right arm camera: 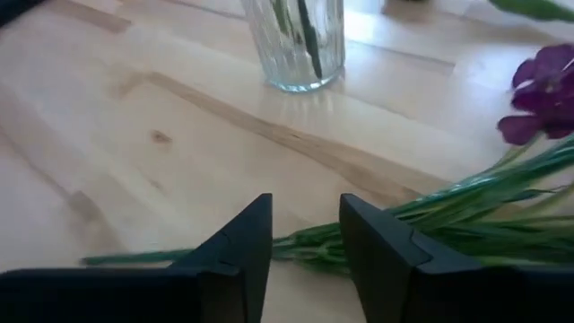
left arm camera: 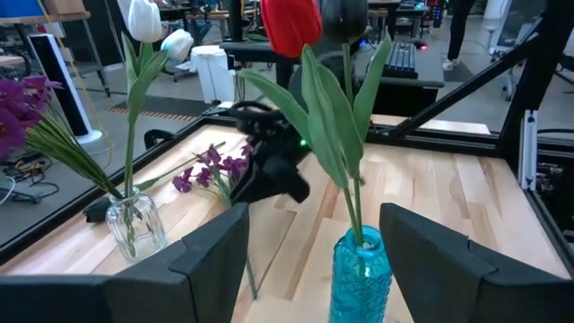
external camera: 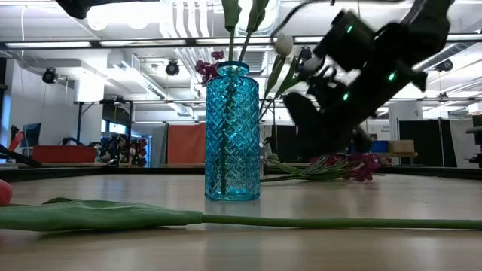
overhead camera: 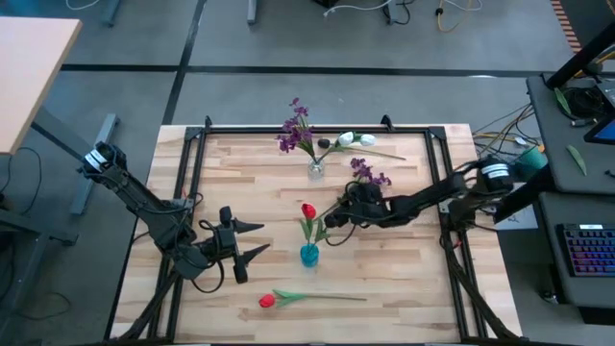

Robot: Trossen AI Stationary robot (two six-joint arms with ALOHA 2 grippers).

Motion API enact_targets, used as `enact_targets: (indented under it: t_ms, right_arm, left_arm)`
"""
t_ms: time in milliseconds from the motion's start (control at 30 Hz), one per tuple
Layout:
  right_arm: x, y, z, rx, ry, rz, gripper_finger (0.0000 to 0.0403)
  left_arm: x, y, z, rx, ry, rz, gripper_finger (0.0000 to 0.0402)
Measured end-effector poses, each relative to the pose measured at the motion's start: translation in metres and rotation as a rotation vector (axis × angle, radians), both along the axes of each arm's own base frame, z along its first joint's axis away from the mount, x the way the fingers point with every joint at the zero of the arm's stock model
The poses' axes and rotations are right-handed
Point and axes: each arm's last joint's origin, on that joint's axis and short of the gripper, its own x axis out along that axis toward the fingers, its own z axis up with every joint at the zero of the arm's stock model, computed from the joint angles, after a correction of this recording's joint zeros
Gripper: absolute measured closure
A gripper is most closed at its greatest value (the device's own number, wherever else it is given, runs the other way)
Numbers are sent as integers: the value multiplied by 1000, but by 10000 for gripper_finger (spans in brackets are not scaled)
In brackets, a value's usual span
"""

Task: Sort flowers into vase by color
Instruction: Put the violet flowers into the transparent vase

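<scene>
Light, thin and floppy: purple spray [overhead camera: 368, 173] lying flat on table [overhead camera: 404, 288], right of centre, just right of blue vase [overhead camera: 308, 254]. Wiry green stems, soft heads; best pinched low on the bare stems, away from the blooms, which would likely crush or shed. Long axis running from blooms at far right toward stem ends at near left, heads pointing away from blue vase. Right gripper [right arm camera: 305, 242] down at the stem ends, fingers partly closed with a narrow gap, stems lying just ahead of the tips; nothing clearly held yet. Left gripper [overhead camera: 252, 240] waiting at left of table, fingers spread wide, empty. Clear vase [overhead camera: 315, 170] at far centre already holding purple blooms, so probably the target. Red tulip [overhead camera: 309, 297] lying flat near the front edge, stem pointing right.
</scene>
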Motion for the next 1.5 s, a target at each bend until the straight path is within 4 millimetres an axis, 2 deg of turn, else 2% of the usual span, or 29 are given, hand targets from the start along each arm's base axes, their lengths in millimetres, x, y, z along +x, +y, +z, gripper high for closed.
enact_targets:
  t_ms: [200, 433, 633, 867, 1000, 1133, 1267, 1400, 1500]
  right_arm:
    - [4, -4, -24, 27, 27, -24, 311]
    - [5, -5, -31, 36, 61, 1, 340]
    - [-13, -1, -11, 132, 238, 156, 356]
    - [-62, 2, 38, 270, 441, 334, 360]
    - [-92, 5, 65, 363, 413, 243, 360]
    - [-102, 6, 83, 475, 217, 67, 360]
    - [-95, 8, 81, 415, 155, 1, 360]
    - [-85, 11, 66, 419, 176, -63, 356]
    - [-76, 15, 55, 456, 196, -91, 336]
  left_arm:
    - [1, -1, -2, 8, 8, 0, 167]
    - [4, -1, -6, 25, 21, 6, 167]
    - [4, 0, -5, 33, 11, 40, 167]
    - [4, 1, -5, 38, 8, 56, 167]
    - [4, 1, -5, 39, 8, 56, 167]
    - [4, 1, -5, 39, 8, 59, 167]
    - [4, 1, -5, 48, 11, 58, 167]
    - [4, 1, -5, 62, 16, 56, 167]
    - [4, 1, -5, 84, 24, 52, 167]
